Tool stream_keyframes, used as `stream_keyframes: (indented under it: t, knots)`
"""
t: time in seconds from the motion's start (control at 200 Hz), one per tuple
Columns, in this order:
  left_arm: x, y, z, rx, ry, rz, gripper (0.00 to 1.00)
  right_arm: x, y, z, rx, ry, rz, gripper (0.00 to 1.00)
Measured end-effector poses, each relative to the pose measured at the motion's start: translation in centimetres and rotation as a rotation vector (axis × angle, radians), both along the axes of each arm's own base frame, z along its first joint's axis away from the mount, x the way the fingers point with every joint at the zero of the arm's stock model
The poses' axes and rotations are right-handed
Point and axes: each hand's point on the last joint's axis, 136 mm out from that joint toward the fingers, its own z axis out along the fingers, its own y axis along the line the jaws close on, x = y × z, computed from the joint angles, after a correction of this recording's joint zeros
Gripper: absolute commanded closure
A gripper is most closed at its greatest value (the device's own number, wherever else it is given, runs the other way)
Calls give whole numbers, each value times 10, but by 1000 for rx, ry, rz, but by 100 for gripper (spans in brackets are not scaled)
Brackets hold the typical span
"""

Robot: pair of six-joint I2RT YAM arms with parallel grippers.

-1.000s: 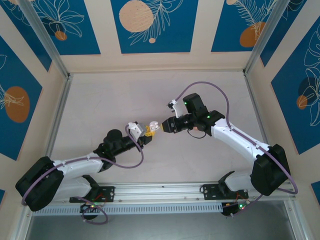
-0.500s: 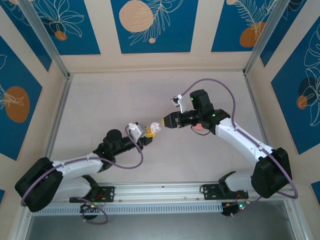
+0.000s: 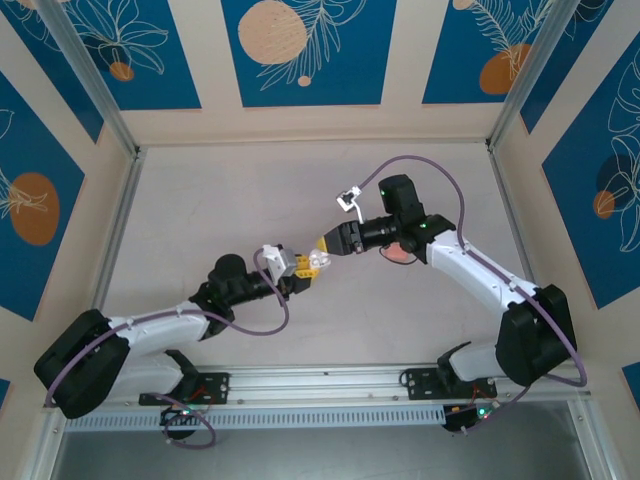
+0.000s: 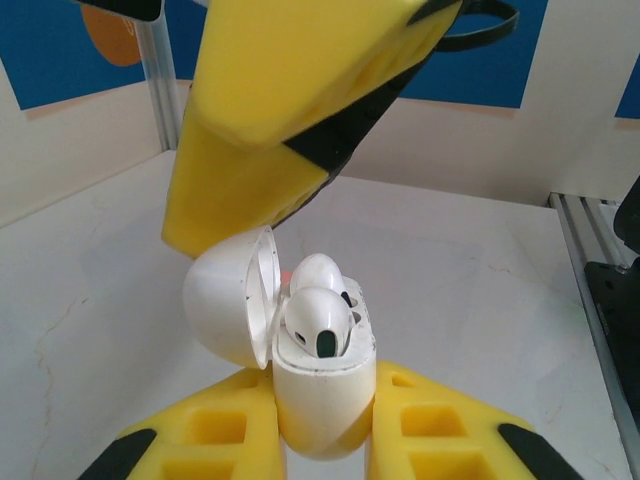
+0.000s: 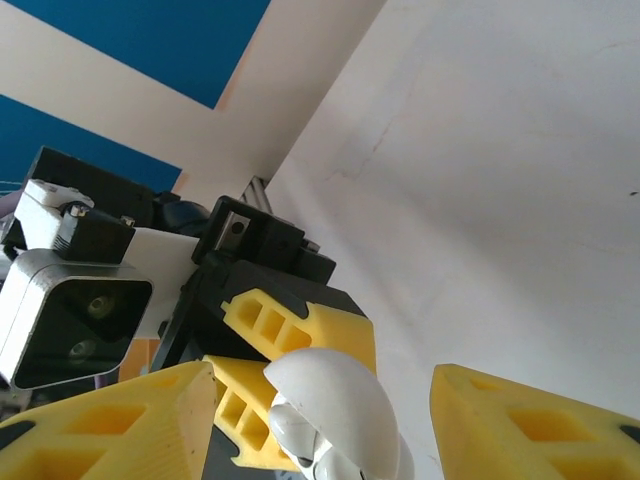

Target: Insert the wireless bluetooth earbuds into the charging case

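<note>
Our left gripper [image 4: 322,445] is clamped on the white case [image 4: 322,395]. Its lid is open, with two white earbuds [image 4: 318,322] inside. Our right gripper [image 5: 320,420], fingers apart, sits around the lid. A pink thing [image 3: 399,256] lies right, half under that arm.

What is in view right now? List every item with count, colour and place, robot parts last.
charging case: one, white, lid open, held above the table between the left gripper's fingers
earbuds: two, white, seated side by side in the charging case
pink object: one, salmon-pink, on the table, partly hidden by the right arm
table: one, pale grey, under both arms
wall panels: several, blue with orange and white patterns, around the table
left gripper: one, yellow fingers, shut on the charging case
right gripper: one, yellow fingers, open, either side of the lid without touching it
</note>
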Motion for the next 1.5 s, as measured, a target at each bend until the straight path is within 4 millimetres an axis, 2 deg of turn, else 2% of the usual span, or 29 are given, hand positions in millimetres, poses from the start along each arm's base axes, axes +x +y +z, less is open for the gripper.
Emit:
stream_keyframes:
  t: [0.17,0.39,0.605,0.695,0.805,0.91,1.05,1.175,1.315,1.5]
  knots:
    - [0,-1,3,-7,-6,-6,81,-9,5,0,15,20,43,50]
    - [2,-1,5,-8,-9,5,81,-7,4,4,24,5,35,59]
    - [11,1,1,9,10,54,79,-17,-6,34,81,-73,28,61]
    - [17,-1,-3,22,47,73,79,-13,-14,38,75,-94,-16,61]
    - [29,-7,-7,29,126,104,80,6,-31,28,18,-67,-140,61]
    - [44,-16,-13,16,252,139,81,28,-59,2,-53,16,-293,61]
    - [63,-32,-34,1,466,184,82,44,-93,-28,-124,131,-455,61]
    - [81,-48,-54,-8,646,221,83,48,-113,-41,-158,183,-537,61]
    - [99,-66,-73,-5,808,263,83,45,-129,-45,-166,197,-589,61]
    - [123,-99,-92,59,956,286,83,41,-138,-55,-173,220,-613,61]
